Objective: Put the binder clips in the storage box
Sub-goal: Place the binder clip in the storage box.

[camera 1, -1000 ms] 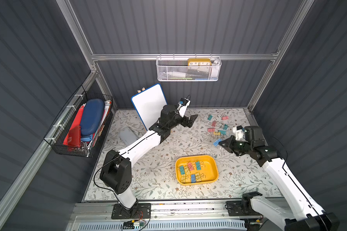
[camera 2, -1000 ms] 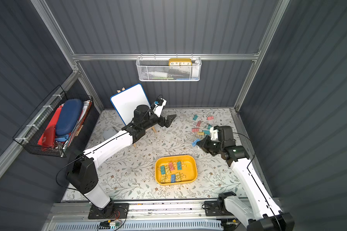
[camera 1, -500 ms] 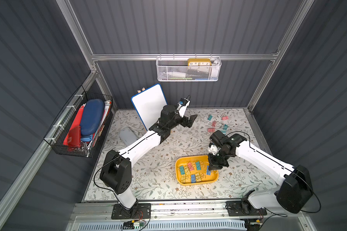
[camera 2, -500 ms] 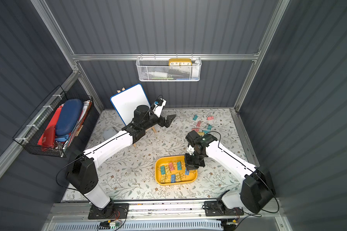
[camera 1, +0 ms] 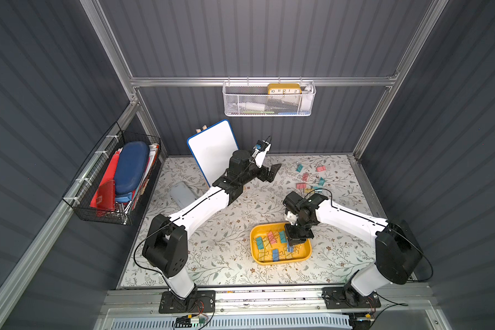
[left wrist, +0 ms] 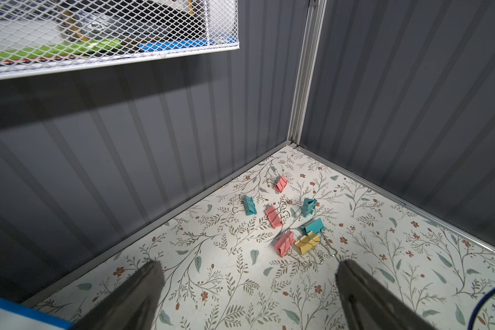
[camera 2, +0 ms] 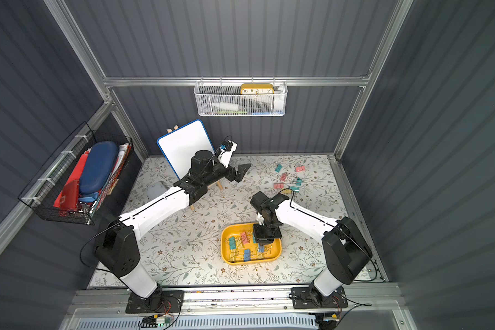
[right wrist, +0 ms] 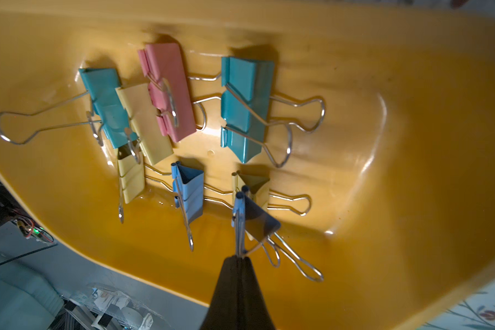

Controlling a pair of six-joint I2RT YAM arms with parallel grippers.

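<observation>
R gripper (right wrist: pixel 238 258) clenched on the wire handle of a blue clip (right wrist: pixel 255 221), fingertips pressed together w/ the wire between. Only R wrist view shows this; in both top views the wrist block hides the grip, just a bit of blue shows below it. Held clip hangs inside storage box (right wrist: pixel 397 85), body over a yellow clip (right wrist: pixel 253 184); touching or not, cannot tell. Same view gives the box contents: 2 teal, 1 pink, 3 yellow, 1 blue on its floor, handles overlapping in places. Top views place the box on floral table (camera 1: pixel 226 228) near the front edge, R arm reaching in from the right side. L gripper (left wrist: pixel 249 264) released, jaws wide apart, nothing between; it hovers near the back wall, beside whiteboard (camera 1: pixel 212 148). L wrist view alone gives loose clips (left wrist: pixel 273 216) clearly: 7 in back right corner, 3 teal, 3 pink, 1 yellow, one pink just beside the yellow, all well apart from the box. It also sees the underside of white mesh basket (left wrist: pixel 112 43); top views show a yellow clock (camera 1: pixel 284 90) in it. Black wire basket (camera 1: pixel 112 180) and grey lidded box (camera 1: pixel 183 194) appear in top views only
</observation>
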